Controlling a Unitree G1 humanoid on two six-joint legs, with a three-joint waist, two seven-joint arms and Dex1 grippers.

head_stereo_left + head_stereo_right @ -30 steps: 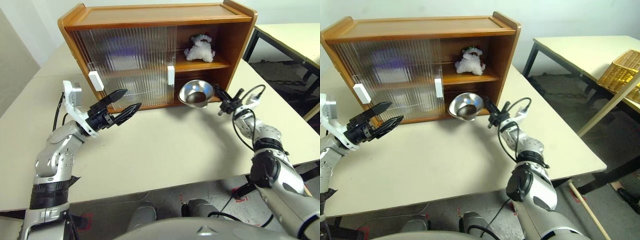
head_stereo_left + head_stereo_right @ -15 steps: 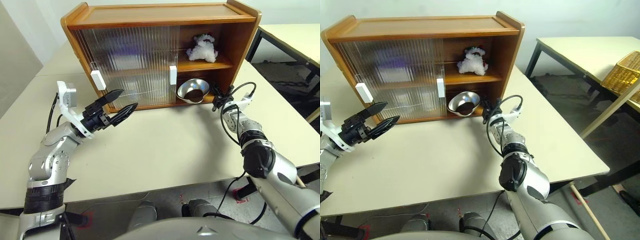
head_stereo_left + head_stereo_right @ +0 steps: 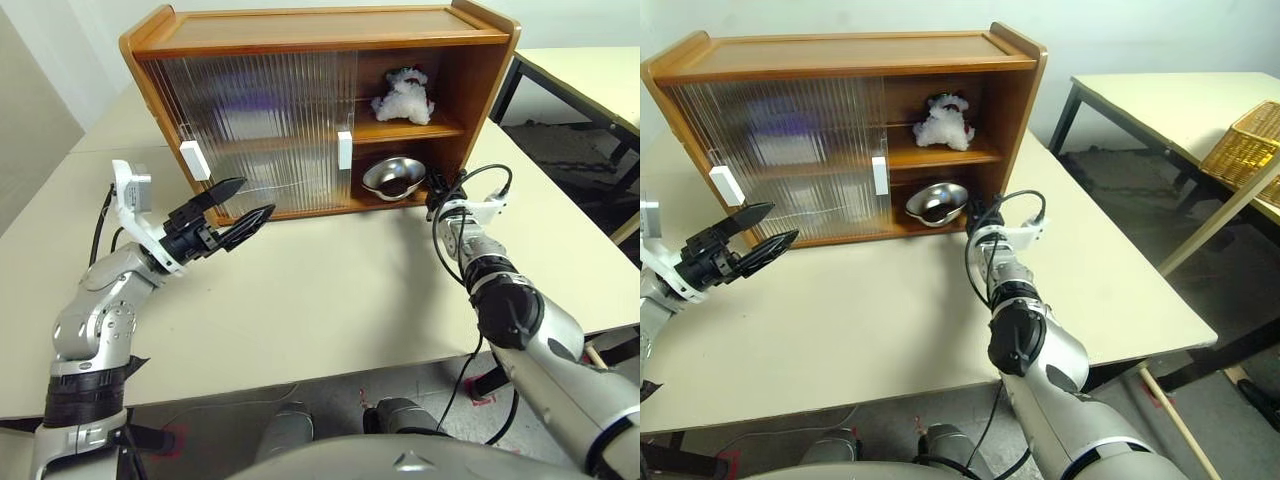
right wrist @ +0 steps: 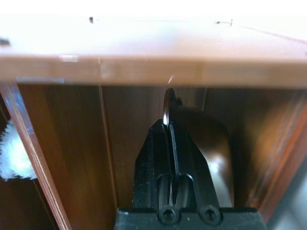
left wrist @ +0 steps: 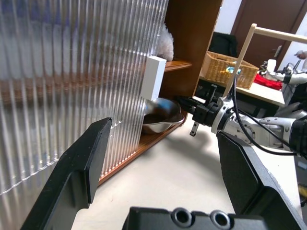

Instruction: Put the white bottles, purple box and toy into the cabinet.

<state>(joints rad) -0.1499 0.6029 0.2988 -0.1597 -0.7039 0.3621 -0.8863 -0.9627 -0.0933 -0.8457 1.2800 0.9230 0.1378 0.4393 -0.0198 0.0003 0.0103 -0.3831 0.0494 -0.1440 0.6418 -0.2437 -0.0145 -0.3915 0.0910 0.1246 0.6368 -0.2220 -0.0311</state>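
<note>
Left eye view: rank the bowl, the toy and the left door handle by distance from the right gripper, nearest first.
1. Bowl: lower shelf, pinched at its rim by the right gripper.
2. Toy: upper shelf, above the bowl.
3. Left door handle: far across the cabinet front, near the left gripper.

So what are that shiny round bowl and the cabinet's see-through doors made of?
The shiny round bowl looks like polished metal, probably steel: it mirrors its surroundings. The ribbed translucent sliding doors look like fluted plastic or glass; I can't tell which. The orange-brown cabinet frame appears to be varnished wood.
</note>
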